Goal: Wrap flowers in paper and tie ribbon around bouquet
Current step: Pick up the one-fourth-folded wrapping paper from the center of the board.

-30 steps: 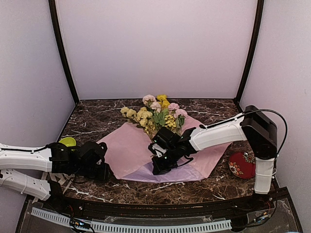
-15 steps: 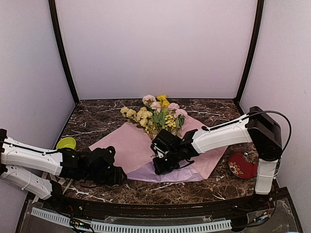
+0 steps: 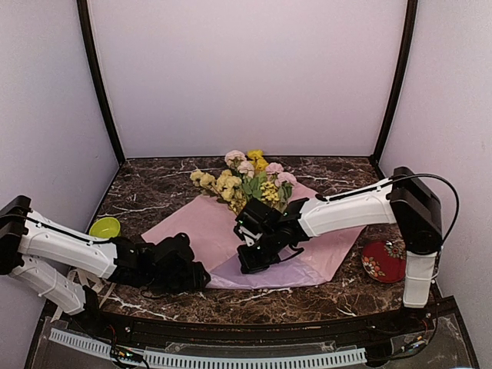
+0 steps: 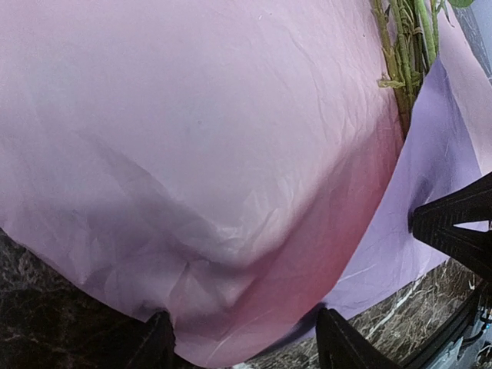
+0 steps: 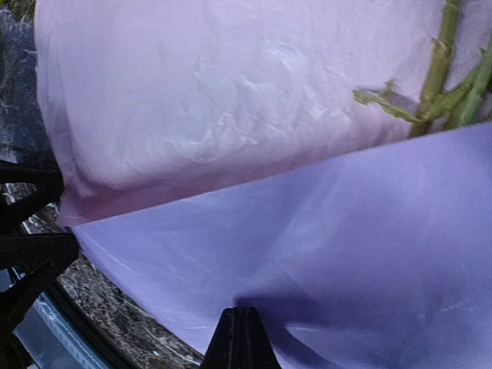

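The flowers (image 3: 247, 181) lie with their blooms to the far side and their green stems (image 4: 400, 69) on the lilac-pink paper (image 3: 192, 231), which is spread on the marble table with its near edge folded up over the stem ends. My left gripper (image 3: 197, 275) is open at the sheet's near corner, and the paper's edge (image 4: 231, 323) lies between its fingers (image 4: 157, 342). My right gripper (image 3: 250, 262) is shut, its tips (image 5: 244, 338) resting on the lilac paper (image 5: 323, 231) just below the stems (image 5: 446, 84). A pale strip that may be the ribbon (image 3: 81, 278) peeks from under the left arm.
A small green bowl (image 3: 104, 227) sits at the left edge of the table (image 3: 154, 181). A red patterned plate (image 3: 382, 261) lies at the right, beside the right arm's base. Walls close in the back and both sides.
My left arm has reached right, from the left side to the paper's near corner, and its jaws have opened. The right gripper has stayed on the paper.
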`<action>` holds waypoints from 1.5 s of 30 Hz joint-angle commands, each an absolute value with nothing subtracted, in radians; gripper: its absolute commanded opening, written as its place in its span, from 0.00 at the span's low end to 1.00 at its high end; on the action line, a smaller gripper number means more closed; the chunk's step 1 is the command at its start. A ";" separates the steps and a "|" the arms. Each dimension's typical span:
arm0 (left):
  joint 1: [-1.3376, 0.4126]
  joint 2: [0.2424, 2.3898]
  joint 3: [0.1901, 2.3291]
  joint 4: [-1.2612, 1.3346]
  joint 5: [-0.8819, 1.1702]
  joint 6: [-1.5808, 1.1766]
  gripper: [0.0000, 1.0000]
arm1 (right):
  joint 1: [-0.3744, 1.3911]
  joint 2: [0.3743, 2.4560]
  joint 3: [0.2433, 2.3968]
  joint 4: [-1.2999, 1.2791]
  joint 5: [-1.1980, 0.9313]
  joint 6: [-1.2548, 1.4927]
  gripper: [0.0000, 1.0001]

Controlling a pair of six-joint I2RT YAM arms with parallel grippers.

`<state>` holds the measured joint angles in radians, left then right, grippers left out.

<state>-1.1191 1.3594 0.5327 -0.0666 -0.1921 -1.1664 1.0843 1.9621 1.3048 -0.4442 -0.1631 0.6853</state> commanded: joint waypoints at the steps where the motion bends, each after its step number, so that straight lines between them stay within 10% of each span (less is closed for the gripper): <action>1: -1.127 1.361 0.560 -0.131 -0.182 -1.233 0.65 | 1.091 1.995 1.369 -0.478 -0.240 0.667 0.00; 34: -1.119 1.417 0.608 -0.037 -0.162 -1.244 0.66 | 1.072 1.961 1.236 -0.426 -0.297 0.678 0.00; 45: -1.109 1.447 0.637 -0.083 -0.161 -1.275 0.41 | 1.062 1.954 1.227 -0.411 -0.311 0.683 0.00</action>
<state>-1.1088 1.4326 0.5961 -0.0502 -0.1585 -1.2903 1.0683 1.9667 1.2457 -0.4232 -0.2993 0.6861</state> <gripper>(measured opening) 0.450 0.004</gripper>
